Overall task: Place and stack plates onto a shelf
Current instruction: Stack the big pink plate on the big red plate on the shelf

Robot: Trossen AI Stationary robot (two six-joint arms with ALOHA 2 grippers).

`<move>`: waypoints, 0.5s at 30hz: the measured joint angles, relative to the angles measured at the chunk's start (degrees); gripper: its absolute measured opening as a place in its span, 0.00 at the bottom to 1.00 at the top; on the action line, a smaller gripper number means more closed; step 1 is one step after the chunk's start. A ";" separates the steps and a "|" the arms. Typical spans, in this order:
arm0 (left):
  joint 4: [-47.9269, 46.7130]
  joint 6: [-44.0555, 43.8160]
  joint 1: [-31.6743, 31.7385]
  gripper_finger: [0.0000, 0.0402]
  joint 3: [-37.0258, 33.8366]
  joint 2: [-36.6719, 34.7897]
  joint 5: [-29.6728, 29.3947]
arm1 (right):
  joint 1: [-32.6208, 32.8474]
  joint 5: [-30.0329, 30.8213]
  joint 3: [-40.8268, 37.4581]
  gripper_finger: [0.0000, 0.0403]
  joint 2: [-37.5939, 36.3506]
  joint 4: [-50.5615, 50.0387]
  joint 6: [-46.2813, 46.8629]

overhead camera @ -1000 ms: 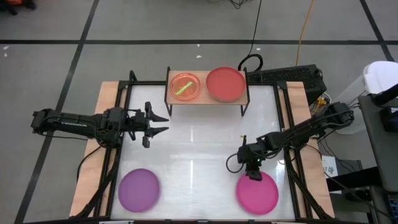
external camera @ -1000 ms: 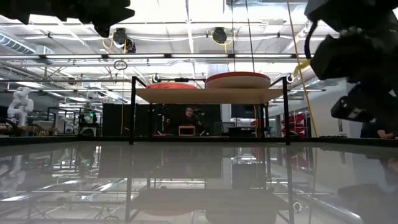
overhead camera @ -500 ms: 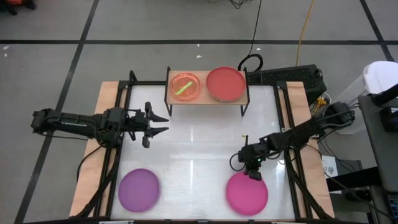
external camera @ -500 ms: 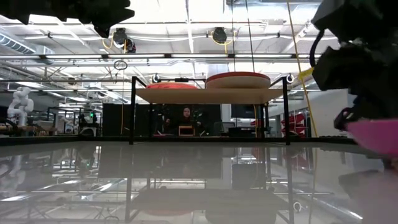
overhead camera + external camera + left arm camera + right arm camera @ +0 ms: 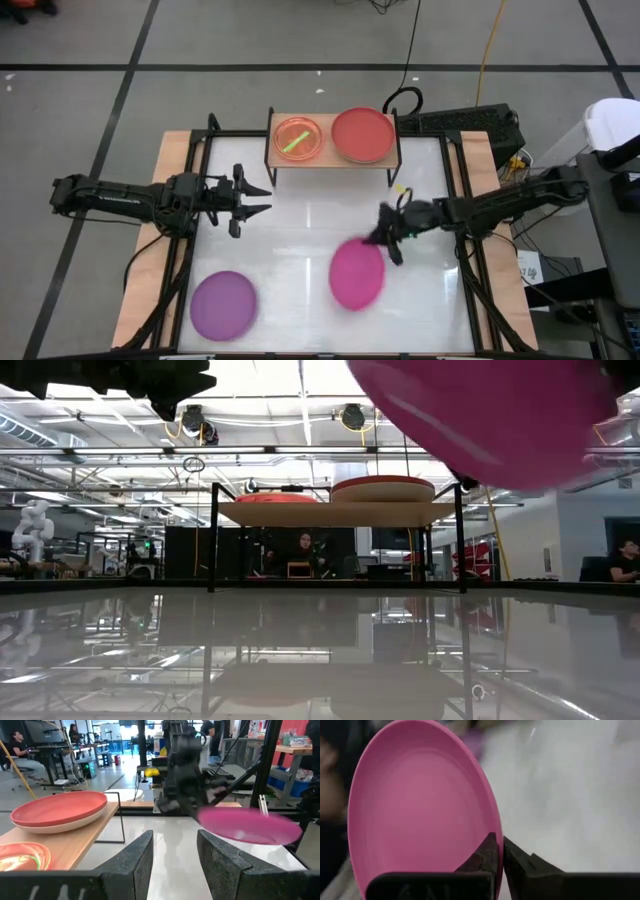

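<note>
My right gripper (image 5: 385, 240) is shut on the magenta plate (image 5: 357, 273), which is lifted over the middle of the table; it also shows in the low view (image 5: 480, 415) and the left wrist view (image 5: 247, 826). The purple plate (image 5: 223, 305) lies flat near the table's near left corner. The light-wood shelf (image 5: 333, 160) stands at the far edge on black legs. On it sit a small orange plate with a thin light-green strip across it, and a red plate on a beige one (image 5: 362, 134). My left gripper (image 5: 262, 198) hovers open at the table's left. My right gripper pinches the magenta plate's rim (image 5: 492, 832) between its two fingers (image 5: 485, 855), one on the plate's inner face and one behind it. The plate is lifted clear of the table and extends from the fingers toward the table's near left.
The table's wooden side rails (image 5: 175, 150) and black frame bars border the white top. Cables and a dark box (image 5: 470, 122) lie beyond the far right corner. People sit in the room behind the table (image 5: 302, 550).
My right gripper has lifted the magenta plate from the table's near right area and carried it up and toward the far left, to above the table's middle. The plate has come clear of the table and is now tilted. The left arm kept still.
</note>
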 joint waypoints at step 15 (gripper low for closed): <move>-0.06 -1.49 0.00 0.40 0.00 0.00 0.00 | -22.44 39.14 0.07 0.01 -2.96 20.57 0.76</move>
